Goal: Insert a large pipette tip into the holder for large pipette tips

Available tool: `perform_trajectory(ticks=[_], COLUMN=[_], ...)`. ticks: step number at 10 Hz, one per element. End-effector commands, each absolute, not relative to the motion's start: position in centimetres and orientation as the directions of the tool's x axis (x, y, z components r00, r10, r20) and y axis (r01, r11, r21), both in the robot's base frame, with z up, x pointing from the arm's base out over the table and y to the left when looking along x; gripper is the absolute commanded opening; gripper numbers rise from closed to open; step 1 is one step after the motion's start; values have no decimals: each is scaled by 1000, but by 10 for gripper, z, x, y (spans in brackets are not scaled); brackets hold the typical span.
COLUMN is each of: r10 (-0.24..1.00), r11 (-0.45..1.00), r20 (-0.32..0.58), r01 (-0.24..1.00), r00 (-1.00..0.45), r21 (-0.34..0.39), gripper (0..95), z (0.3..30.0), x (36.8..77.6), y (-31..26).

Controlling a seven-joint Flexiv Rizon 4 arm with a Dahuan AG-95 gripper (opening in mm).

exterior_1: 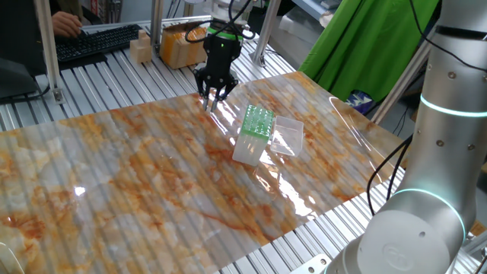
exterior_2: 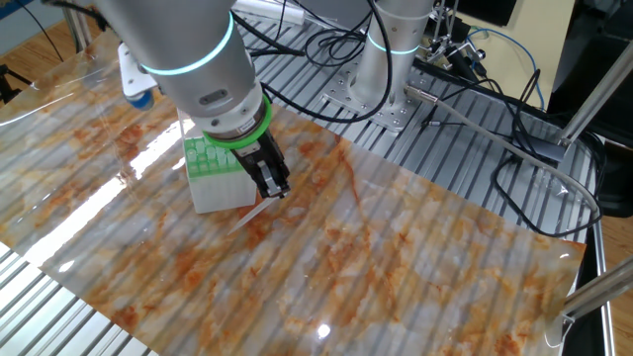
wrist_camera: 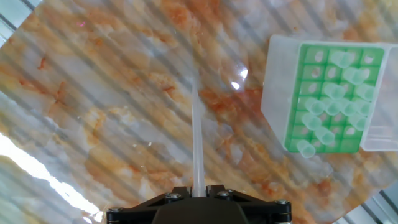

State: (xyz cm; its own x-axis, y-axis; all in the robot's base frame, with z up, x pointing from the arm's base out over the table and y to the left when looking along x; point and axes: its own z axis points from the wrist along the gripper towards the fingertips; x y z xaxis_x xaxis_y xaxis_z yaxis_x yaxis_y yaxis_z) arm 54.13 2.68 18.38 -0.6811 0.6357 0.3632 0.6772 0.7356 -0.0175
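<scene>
While the black gripper (exterior_1: 211,97) hangs near the top centre of one fixed view, its fingers are clamped together on the wide end of the large pipette tip (wrist_camera: 198,140), which in the hand view runs straight up the middle of the frame as a thin whitish cone. Only the bottom edge of the gripper (wrist_camera: 198,194) shows there, its body cut off by the lower border, so the pads themselves are mostly out of sight. From the other fixed view the gripper (exterior_2: 274,188) sits below the arm's green ring, left of centre, and the tip (exterior_2: 249,215) slants down to the left from it as a faint pale streak, hard to separate from the marbled sheet (exterior_2: 396,257); whether its point touches the sheet cannot be told. In the first fixed view the tip is almost lost against glare. The holder for large pipette tips (exterior_1: 255,133) stands right of the gripper there, apart from it, its green grid (wrist_camera: 333,96) tilted toward the camera and its clear lid (exterior_1: 288,135) lying open to the right. In the hand view the holder fills the upper right, its lid cut off by the right edge, with several tips already standing in the grid. In the other fixed view the arm hides much of the holder (exterior_2: 220,178).
</scene>
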Motion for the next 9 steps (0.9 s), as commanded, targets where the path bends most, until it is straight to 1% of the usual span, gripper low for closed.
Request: perform_trajectory(ticks=[1, 5, 9], r10=[642, 659, 650], r11=[724, 706, 711], r20=[386, 392, 399], r01=[689, 708, 703], r00=[-662, -641, -647], r21=[-21, -29, -18], gripper=[0, 0, 0], z=[185, 185, 185], x=[546, 546, 546], y=[27, 27, 27])
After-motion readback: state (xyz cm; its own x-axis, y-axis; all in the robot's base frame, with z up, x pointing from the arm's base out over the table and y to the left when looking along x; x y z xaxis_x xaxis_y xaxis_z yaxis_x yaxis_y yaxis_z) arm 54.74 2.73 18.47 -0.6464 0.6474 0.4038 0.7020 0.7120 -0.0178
